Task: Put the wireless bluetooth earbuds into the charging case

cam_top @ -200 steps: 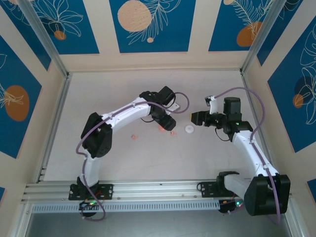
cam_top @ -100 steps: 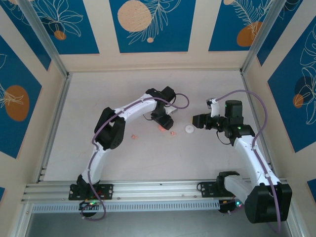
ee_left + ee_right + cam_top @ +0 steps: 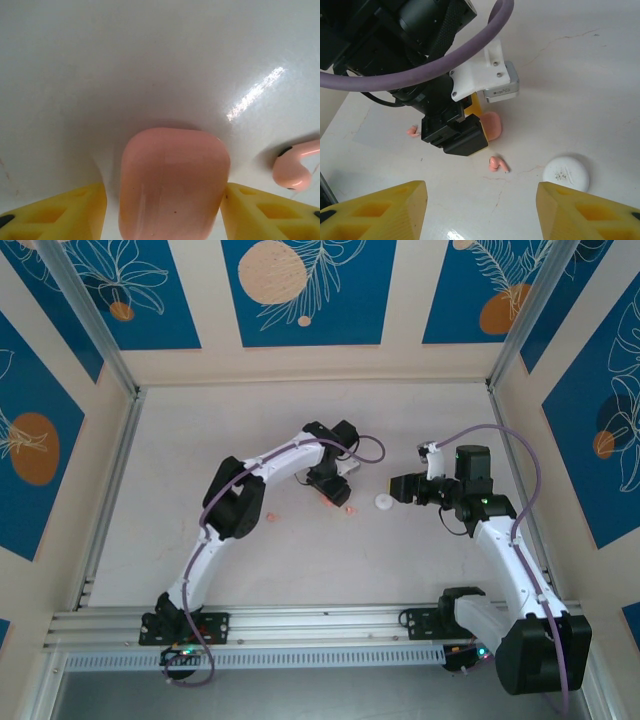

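The charging case [image 3: 172, 182], salmon pink with its lid closed, lies on the white table between the yellow fingers [image 3: 65, 210] of my left gripper [image 3: 164, 200]. A strip of table shows between the left finger and the case; the right finger is at the case's edge. The jaws stand open around it. One pink earbud [image 3: 292, 170] lies just right of the case, also seen from the right wrist [image 3: 496, 164]. A second earbud [image 3: 272, 514] lies to the left on the table. My right gripper [image 3: 482, 200] hovers open and holds nothing, to the right of the case [image 3: 491, 125].
A white round disc [image 3: 566, 172] lies on the table by the right gripper's fingers, right of the nearer earbud. The left arm's wrist and purple cable [image 3: 420, 75] hang over the case. Walls enclose the table [image 3: 200, 440] at the back and sides.
The left arm's elbow has swung rightward and forward while its gripper stayed over the case. The right gripper has barely shifted.
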`<act>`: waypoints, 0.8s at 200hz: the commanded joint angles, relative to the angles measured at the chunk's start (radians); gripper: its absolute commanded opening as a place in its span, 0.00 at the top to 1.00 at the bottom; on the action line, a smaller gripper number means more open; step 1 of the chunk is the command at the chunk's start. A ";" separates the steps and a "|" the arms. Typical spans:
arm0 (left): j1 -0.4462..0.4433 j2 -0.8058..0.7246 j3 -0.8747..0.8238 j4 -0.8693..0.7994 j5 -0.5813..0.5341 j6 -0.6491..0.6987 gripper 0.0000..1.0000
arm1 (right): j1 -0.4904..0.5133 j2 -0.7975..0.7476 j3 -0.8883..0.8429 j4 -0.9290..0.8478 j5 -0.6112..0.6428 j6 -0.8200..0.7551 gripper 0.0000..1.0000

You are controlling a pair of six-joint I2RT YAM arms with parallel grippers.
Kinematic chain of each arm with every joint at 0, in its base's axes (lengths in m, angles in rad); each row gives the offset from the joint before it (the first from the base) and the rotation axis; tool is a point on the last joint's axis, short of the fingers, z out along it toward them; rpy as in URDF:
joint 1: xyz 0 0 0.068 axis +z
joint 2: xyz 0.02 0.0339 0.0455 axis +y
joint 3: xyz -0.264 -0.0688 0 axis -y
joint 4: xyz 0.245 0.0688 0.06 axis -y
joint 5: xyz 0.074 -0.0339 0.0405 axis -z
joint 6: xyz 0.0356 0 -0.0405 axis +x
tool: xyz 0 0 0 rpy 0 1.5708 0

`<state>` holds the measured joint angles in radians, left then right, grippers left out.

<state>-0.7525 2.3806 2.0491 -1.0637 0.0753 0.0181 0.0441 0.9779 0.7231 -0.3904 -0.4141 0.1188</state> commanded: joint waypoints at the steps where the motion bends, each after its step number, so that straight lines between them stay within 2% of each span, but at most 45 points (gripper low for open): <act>1: 0.007 0.030 0.030 -0.036 -0.011 0.014 0.40 | 0.005 -0.019 -0.009 -0.024 -0.004 -0.021 0.40; 61: 0.007 0.040 0.026 -0.048 -0.031 0.027 0.54 | 0.005 -0.037 -0.007 -0.031 0.005 -0.022 0.41; 97: 0.006 -0.012 -0.023 -0.036 -0.054 0.060 0.56 | 0.005 -0.046 -0.008 -0.031 -0.009 -0.009 0.40; 119: 0.006 -0.089 -0.115 0.016 -0.060 0.102 0.56 | 0.004 -0.044 -0.009 -0.027 -0.012 0.034 0.40; 135: 0.006 -0.171 -0.223 0.089 -0.047 0.139 0.57 | 0.001 -0.029 -0.010 -0.025 0.009 0.130 0.41; 160: 0.007 -0.315 -0.399 0.211 -0.011 0.178 0.57 | -0.006 0.036 0.028 -0.086 -0.053 0.200 0.42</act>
<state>-0.7498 2.2120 1.7702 -0.9573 0.0433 0.1246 0.0433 0.9646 0.7238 -0.4084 -0.4103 0.2134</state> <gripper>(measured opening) 0.430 0.582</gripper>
